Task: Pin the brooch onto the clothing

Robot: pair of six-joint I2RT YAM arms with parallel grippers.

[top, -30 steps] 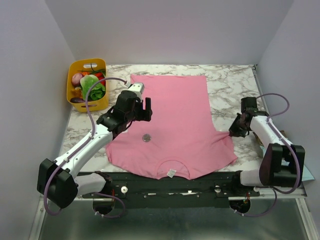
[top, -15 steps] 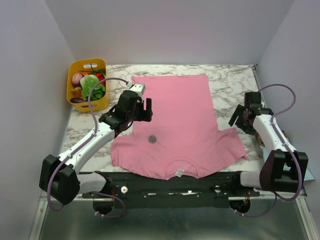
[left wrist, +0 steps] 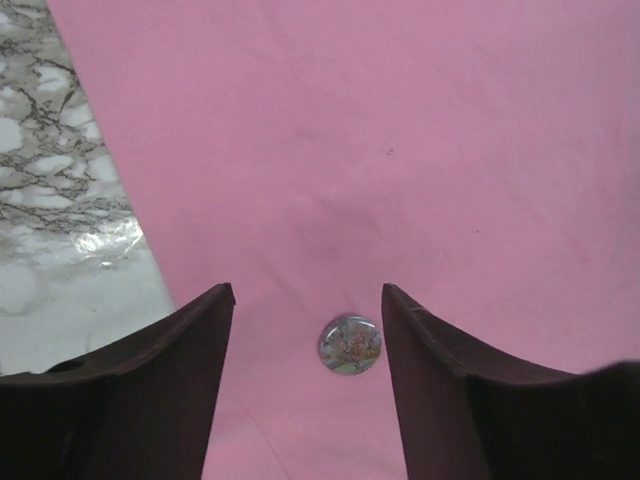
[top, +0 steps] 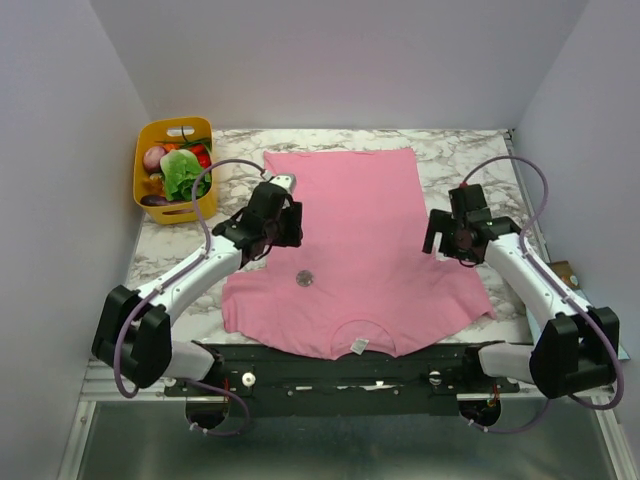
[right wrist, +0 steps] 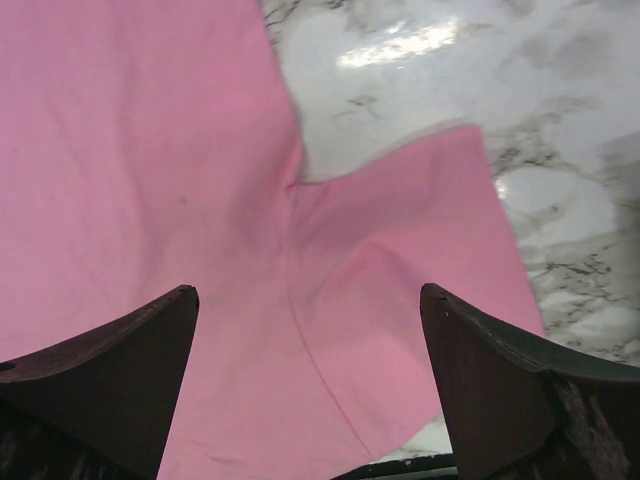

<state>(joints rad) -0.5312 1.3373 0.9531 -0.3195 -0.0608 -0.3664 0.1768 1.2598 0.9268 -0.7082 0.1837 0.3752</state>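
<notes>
The clothing, a pink T-shirt (top: 350, 225), lies flat on the marble table with its neckline toward the arms. The brooch (top: 305, 278), a small round greyish disc, rests on the shirt's left chest area. My left gripper (top: 285, 228) hovers above the shirt just beyond the brooch. In the left wrist view the brooch (left wrist: 350, 344) shows on the shirt (left wrist: 400, 150) in the gap of the left gripper (left wrist: 308, 292), which is open and empty. My right gripper (top: 447, 238) hangs open over the right sleeve (right wrist: 400, 260), its jaws (right wrist: 308, 292) wide apart with nothing in them.
A yellow basket (top: 175, 205) of toy vegetables stands at the back left. Bare marble tabletop (top: 465, 160) shows to the right of and behind the shirt. A white label (top: 358, 346) marks the neckline near the front rail. Walls close in on both sides.
The shirt shifted slightly to the right. My right gripper opened, let go of the sleeve and moved left and farther over the shirt. The left jaws narrowed a little.
</notes>
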